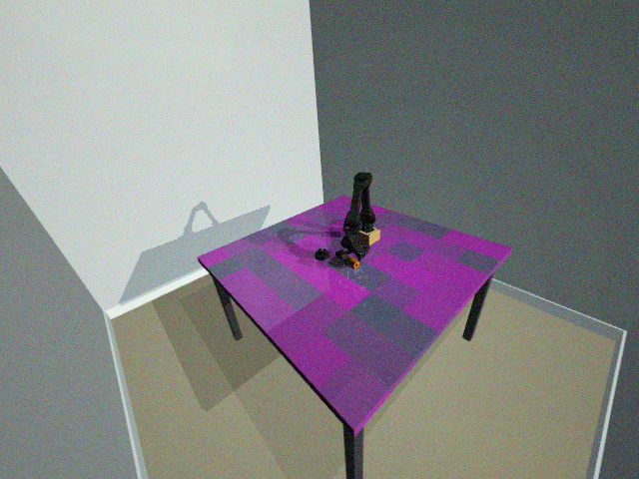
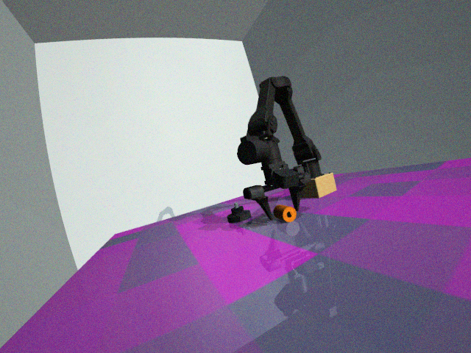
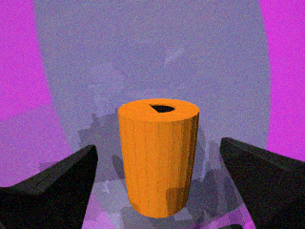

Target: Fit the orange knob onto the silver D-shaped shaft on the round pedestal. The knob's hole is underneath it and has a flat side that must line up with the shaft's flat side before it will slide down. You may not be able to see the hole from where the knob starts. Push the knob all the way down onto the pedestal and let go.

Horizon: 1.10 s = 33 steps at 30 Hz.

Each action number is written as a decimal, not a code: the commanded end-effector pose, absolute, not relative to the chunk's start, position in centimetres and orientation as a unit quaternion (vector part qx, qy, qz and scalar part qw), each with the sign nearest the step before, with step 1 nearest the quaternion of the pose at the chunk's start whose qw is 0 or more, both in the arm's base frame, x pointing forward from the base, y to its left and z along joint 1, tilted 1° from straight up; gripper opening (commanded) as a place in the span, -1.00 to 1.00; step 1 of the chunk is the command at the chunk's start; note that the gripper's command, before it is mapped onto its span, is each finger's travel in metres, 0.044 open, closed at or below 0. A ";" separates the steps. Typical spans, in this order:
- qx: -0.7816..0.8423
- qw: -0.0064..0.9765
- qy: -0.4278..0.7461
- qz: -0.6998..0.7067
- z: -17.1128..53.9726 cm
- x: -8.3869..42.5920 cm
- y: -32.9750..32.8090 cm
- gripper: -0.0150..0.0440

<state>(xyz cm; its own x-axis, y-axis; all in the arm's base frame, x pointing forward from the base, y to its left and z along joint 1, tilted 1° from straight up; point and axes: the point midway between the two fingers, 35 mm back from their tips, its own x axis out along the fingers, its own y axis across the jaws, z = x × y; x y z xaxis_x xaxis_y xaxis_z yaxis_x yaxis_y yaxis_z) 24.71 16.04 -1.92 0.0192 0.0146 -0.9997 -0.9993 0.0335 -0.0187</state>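
Observation:
The orange knob [image 1: 355, 264] [image 2: 284, 213] [image 3: 159, 157] lies on its side on the table. Its end with the dark hole faces the exterior view; in the wrist view the hole shows a straight edge at its left. My gripper [image 1: 353, 261] [image 2: 284, 215] [image 3: 161, 149] is open, low over the table, one finger on each side of the knob, with gaps on both sides in the wrist view. The black round pedestal [image 1: 321, 254] [image 2: 238, 215] stands left of the gripper in the top and exterior views. Its silver shaft [image 2: 236, 206] points up; its flat side cannot be made out.
A tan block [image 1: 371, 237] [image 2: 326, 185] is at the arm's base, behind and right of the knob in the exterior view. The patchwork table [image 1: 391, 329] [image 2: 266, 273] is magenta and grey. The arm's upper links arch above the knob.

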 end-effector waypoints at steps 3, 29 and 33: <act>-0.493 0.513 0.505 0.489 -2.3 24.5 15.8 0.38; -0.493 0.513 0.505 0.489 -1.0 24.5 15.9 0.11; -0.493 0.513 0.505 0.489 -0.8 24.5 16.0 0.11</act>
<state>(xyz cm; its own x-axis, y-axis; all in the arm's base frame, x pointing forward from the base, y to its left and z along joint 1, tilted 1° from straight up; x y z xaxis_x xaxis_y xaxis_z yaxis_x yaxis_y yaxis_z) 24.14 15.74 -1.52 -0.0063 -0.0026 -1.0000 -0.9994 0.0334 0.0062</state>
